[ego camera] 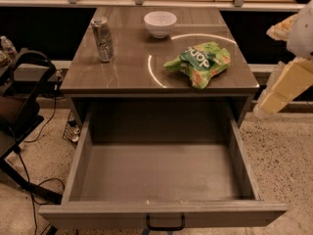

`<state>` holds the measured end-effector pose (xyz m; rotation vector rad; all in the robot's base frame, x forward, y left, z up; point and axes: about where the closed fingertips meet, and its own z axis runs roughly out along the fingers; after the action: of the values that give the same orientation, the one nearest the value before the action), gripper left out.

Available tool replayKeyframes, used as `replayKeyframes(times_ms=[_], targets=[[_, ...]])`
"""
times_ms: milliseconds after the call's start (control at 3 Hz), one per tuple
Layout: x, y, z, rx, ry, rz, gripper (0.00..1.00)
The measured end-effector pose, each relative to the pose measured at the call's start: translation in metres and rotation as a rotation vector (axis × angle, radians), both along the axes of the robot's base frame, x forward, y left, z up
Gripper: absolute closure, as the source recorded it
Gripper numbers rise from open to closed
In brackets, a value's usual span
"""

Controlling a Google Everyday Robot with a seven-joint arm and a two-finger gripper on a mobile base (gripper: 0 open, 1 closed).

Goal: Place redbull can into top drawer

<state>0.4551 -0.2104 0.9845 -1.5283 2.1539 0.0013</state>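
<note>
The redbull can [102, 39] stands upright on the left side of the cabinet top, a slim silver can with dark markings. The top drawer [161, 213] is pulled wide open below the top, and its inside shows nothing in it. Its small black handle [165, 224] sits at the centre of the front panel. My gripper [282, 88] is at the right edge of the view, beside the cabinet's right side and above the floor. It is far from the can and holds nothing that I can see.
A white bowl [160, 23] sits at the back middle of the cabinet top [122, 72]. A green chip bag [199, 62] lies on the right. A dark chair and cables [22, 111] stand to the left. A counter edge [156, 3] runs behind.
</note>
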Motion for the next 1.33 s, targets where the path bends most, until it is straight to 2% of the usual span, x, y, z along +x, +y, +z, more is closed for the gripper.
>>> replayKeyframes(times_ms=[333,667,1000,1333], targets=[[0.015,-0.008,-0.008,0.217,-0.073,-0.095,0.0],[0.031,-0.005,-0.027,0.448,-0.124,-0.172,0.0],[0.039,-0.001,-0.001,0.586,-0.204,-0.228,0.0],[0.049,0.026,0.001,0.607,-0.198,-0.208,0.0]])
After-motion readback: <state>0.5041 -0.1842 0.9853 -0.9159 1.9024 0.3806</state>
